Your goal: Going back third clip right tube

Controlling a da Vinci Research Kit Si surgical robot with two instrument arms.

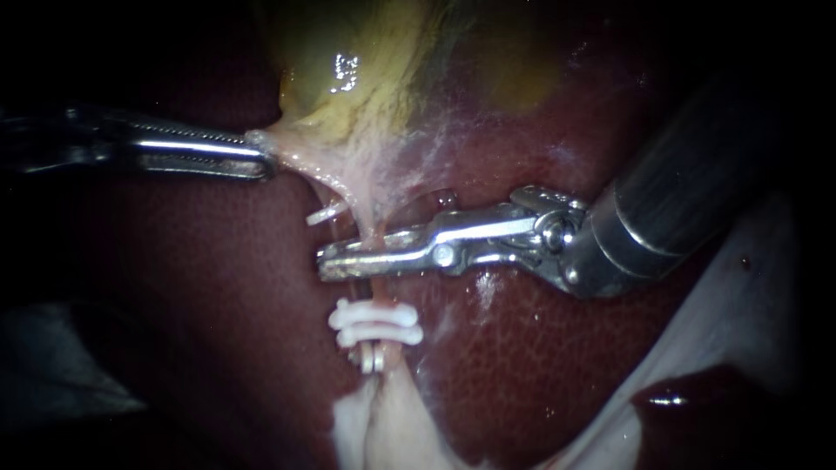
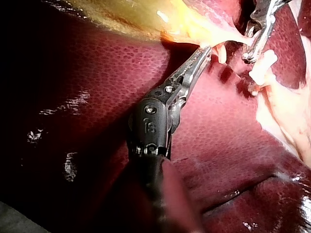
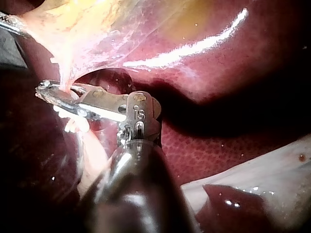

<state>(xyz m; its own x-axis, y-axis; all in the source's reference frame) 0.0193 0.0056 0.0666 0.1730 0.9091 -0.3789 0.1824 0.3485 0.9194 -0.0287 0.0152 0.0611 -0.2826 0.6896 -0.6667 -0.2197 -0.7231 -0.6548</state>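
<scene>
Pale-pink right tube [image 1: 381,292] is the thin strand running up the middle. At the near end it has two white plastic clips [image 1: 376,324] stacked across it, touching each other. Just past those, the right instrument [image 1: 324,261] — shiny steel, long narrow jaws — comes in from the right and lies crosswise over the tube. Its own wrist camera shows a slim gap between the jaws with the strand passing through, so they're apart, not clamped. Near the tips there's one more small white clip [image 1: 326,213] on the neighbouring strand. Further back, the left instrument [image 1: 266,161] has its slim ridged steel jaws pinched tight on the pale lower edge of the yellow-green gallbladder [image 1: 366,78] — dark red speckled liver [image 1: 218,287] lies behind all of it.
</scene>
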